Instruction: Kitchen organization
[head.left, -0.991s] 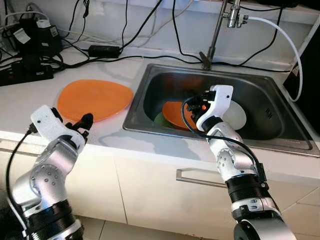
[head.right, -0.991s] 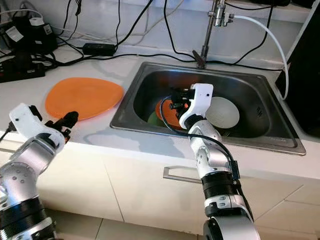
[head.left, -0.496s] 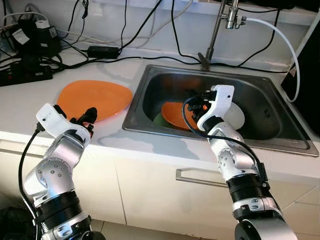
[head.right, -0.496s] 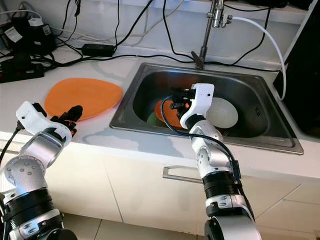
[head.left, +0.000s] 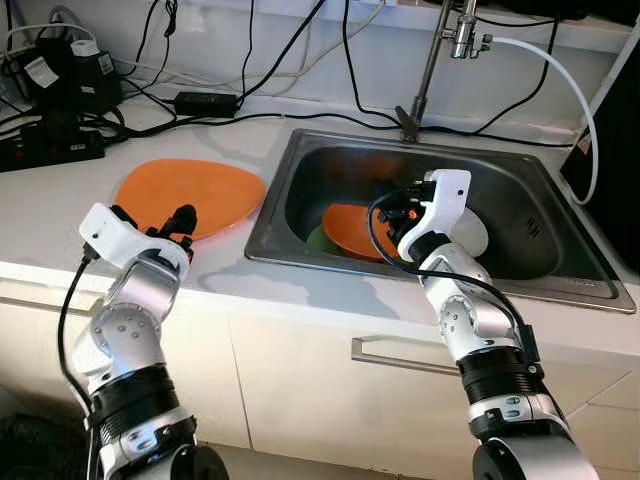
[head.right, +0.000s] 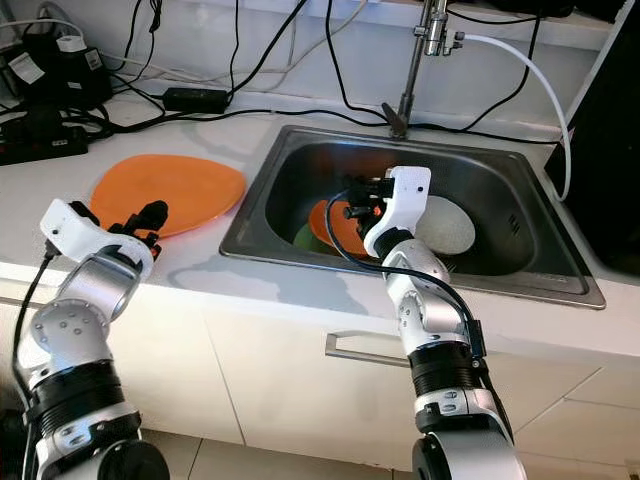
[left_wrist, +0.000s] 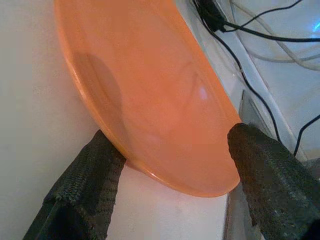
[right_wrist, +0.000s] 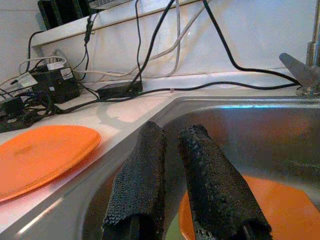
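— Looking into the steel sink (head.left: 560, 262), how much of its contents can we make out?

— Only part. We see an orange plate (head.left: 352, 228) on the basin floor, a white plate (head.left: 478, 232) beside it and a green rim (head.left: 318, 238) peeking from under the orange one. Our right arm crosses in front of all three, so we cannot tell how they overlap or what the green piece is.

— Any writing we can read?

— None. White tags sit on the black adapters (head.left: 62, 62) in the far left corner of the counter, but whatever is printed on them is too small to make out. The faucet (head.left: 440, 62) is cut off at the top of the head views, with a white hose (head.left: 570, 72) running off its fitting.

— Where do our grippers stand?

— Our right gripper (right_wrist: 172, 150) hangs over the basin above the orange plate, its two fingers drawn nearly together with just a slit between them and nothing held. Our left gripper (left_wrist: 175, 165) is at the near edge of the large orange plate (head.left: 190, 196) lying flat on the white countertop (head.left: 60, 215) left of the sink. Its fingers (left_wrist: 87, 175) are spread wide, one on each side of that plate's rim, with the left pad seemingly touching the edge; they are not clamped on it.

— And behind?

— Black cables (head.left: 300, 40) trail across the counter and up the wall.
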